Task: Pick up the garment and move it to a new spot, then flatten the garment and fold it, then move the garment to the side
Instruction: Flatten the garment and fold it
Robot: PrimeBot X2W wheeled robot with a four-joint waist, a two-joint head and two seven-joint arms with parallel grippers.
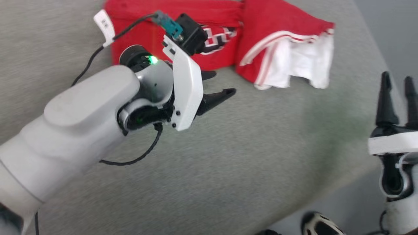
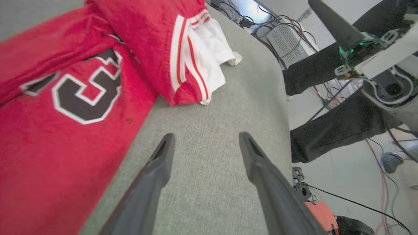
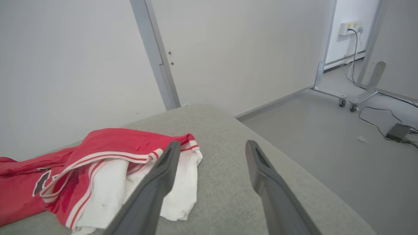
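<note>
garment [image 1: 277,42]: red, rumpled, loosely folded, white sleeve and striped trim spilling out, black numeral showing | far side of grey worktop [image 1: 245,156] | left tool [image 1: 223,83]: spread, empty, beside garment | right tool [image 1: 397,78]: spread, empty

Garment [image 1: 261,36] lies on the table [image 1: 228,163], far side, left gripper [image 1: 223,83] just before it, right gripper [image 1: 397,78] way off right.

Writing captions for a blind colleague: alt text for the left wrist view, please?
The red garment lies on a grey cushioned surface beside the open, empty left gripper. A person's dark-trousered legs stand past the surface's edge.
</note>
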